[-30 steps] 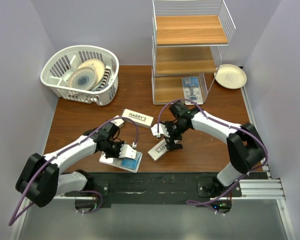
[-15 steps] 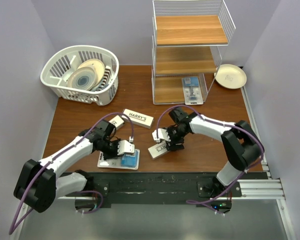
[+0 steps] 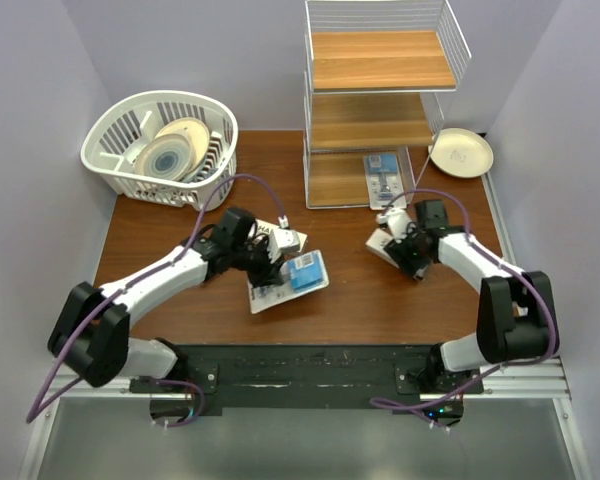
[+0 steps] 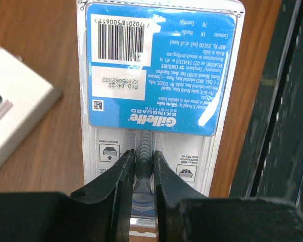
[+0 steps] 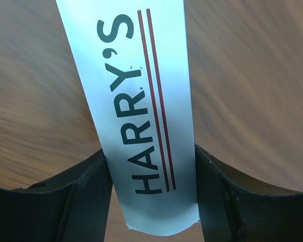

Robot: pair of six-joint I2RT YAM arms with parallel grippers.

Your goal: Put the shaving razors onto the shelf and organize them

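Observation:
My left gripper is shut on a flat blister pack with a blue-white card and holds it over the table's middle. In the left wrist view the fingers pinch the razor's handle bulge on the pack. A white HARRY'S box lies just behind it and also shows in the left wrist view. My right gripper is shut on another HARRY'S box, in front of the shelf. A second blister pack lies on the shelf's bottom tier.
A white slatted basket with round plates stands at the back left. A cream plate lies right of the shelf. The shelf's upper two wooden tiers are bare. The dark base rail runs along the table's near edge.
My left gripper has carried the blister pack from near the front edge back and right. My right gripper has carried the HARRY'S box right, toward the shelf.

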